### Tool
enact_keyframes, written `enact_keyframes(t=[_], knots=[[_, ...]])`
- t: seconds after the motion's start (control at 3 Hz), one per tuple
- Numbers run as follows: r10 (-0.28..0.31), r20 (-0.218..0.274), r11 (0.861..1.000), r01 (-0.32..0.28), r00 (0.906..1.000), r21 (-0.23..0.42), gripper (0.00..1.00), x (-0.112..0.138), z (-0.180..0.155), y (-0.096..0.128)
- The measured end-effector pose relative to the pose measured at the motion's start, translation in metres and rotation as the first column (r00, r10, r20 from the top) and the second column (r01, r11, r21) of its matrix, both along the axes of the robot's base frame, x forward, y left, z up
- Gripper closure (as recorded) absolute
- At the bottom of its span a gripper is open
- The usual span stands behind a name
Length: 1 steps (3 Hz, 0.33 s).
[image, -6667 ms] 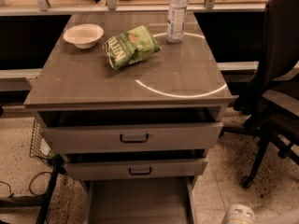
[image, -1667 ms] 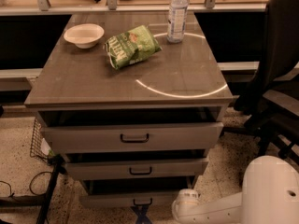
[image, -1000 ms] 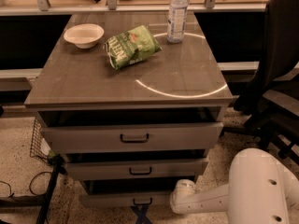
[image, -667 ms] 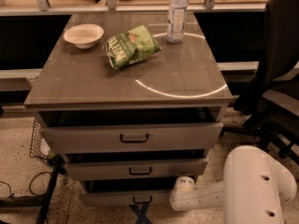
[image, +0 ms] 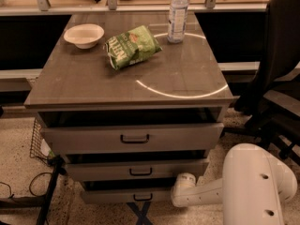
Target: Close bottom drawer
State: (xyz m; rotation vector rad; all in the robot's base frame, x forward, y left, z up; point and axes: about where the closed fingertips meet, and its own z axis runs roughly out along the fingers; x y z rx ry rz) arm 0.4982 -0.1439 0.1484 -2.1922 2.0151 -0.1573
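Observation:
The bottom drawer (image: 112, 196) is the lowest of three grey-beige drawer fronts of the cabinet, with a small dark bar handle (image: 143, 197). Its front stands nearly flush under the middle drawer (image: 93, 170), with a dark slit above it. My white arm (image: 253, 186) reaches in from the lower right, its wrist (image: 183, 191) close to the right end of the bottom drawer front. My gripper (image: 139, 212) shows as a white shape at the right end of the drawer front, well within the frame.
The top drawer (image: 84, 137) stands slightly out. On the cabinet top (image: 84, 83) are a white bowl (image: 84, 34), a green chip bag (image: 132, 46) and a water bottle (image: 178, 14). A dark office chair (image: 276, 78) stands at the right. A wire basket (image: 37, 139) and cables (image: 18, 191) lie at the left.
The bottom drawer, pulled far out at first, now stands pushed in. My arm has come in from the lower right, and its large housing has shifted a little left over the last second.

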Motion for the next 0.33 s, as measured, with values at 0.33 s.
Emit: enact_keyframes(t=[0.33], knots=[[-0.001,0.024,1.000,0.001,0.9997,0.019,1.00,0.0086,0.0082,-0.0032]])
